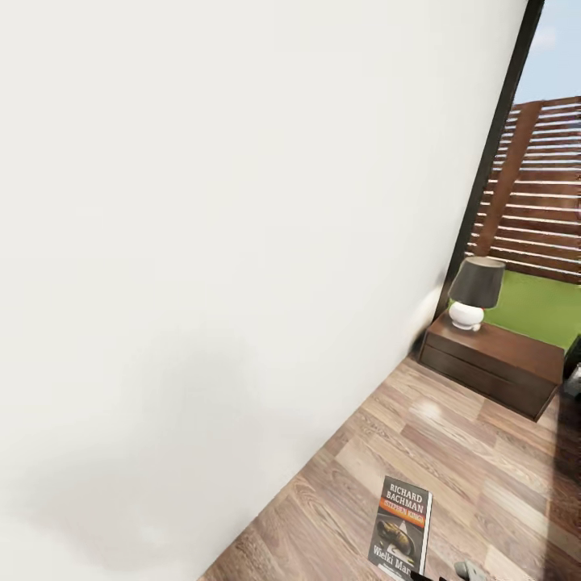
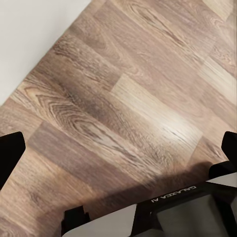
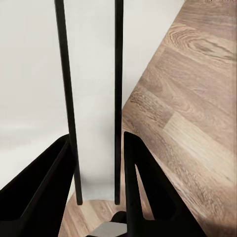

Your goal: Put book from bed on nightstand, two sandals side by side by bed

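The book [image 1: 401, 528] is seen in the head view low in the frame, cover facing the camera and upright, above the wood-plank floor [image 1: 452, 452]; it is judged to be carried on edge so that it can be set flat on the nightstand [image 1: 494, 361], which stands well ahead beside the white wall [image 1: 226, 242] and bears a lamp [image 1: 473, 294]. In the right wrist view, the right gripper [image 3: 97, 148] is closed on the book's two covers. The left gripper [image 2: 121, 148] is spread wide over bare floor, holding nothing.
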Motion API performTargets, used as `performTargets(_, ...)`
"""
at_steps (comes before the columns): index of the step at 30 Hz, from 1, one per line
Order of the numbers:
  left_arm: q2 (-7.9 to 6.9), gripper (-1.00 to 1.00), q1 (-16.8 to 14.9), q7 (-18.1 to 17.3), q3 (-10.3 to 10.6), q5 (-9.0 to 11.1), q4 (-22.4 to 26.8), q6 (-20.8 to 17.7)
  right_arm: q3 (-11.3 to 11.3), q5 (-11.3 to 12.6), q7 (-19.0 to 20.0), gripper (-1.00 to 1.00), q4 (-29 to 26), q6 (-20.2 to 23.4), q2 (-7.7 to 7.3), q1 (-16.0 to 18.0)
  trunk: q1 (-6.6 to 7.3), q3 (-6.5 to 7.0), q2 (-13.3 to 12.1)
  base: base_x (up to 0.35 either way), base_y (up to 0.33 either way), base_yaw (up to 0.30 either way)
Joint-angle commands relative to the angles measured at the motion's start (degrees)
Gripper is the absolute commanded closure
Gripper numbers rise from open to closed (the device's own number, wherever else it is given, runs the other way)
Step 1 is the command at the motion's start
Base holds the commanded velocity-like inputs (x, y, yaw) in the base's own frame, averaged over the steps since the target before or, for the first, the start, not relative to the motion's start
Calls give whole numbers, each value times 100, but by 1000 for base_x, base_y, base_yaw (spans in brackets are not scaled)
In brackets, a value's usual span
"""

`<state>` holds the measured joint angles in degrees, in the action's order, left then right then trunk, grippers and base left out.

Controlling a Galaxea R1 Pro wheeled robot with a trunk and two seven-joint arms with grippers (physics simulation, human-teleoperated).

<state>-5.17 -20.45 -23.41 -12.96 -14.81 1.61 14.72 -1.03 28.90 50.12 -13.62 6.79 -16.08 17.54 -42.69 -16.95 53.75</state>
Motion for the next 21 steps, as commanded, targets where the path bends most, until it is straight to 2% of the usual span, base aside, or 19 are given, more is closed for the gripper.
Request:
performTargets(1,-2,-100,-3,-14,-49,-57,-3,22,-11,37,15,100,0,59,0,4,0,-7,5,0,0,-178)
performTargets(12,-2,-100,-3,-14,-49,-56,-3,22,-11,37,15,100,0,59,0,4,0,-7,5,12,0,-178)
performTargets(21,-2,-100,-3,-14,-49,-57,-3,22,-11,37,15,100,0,59,0,4,0,-7,5,280,0,-178)
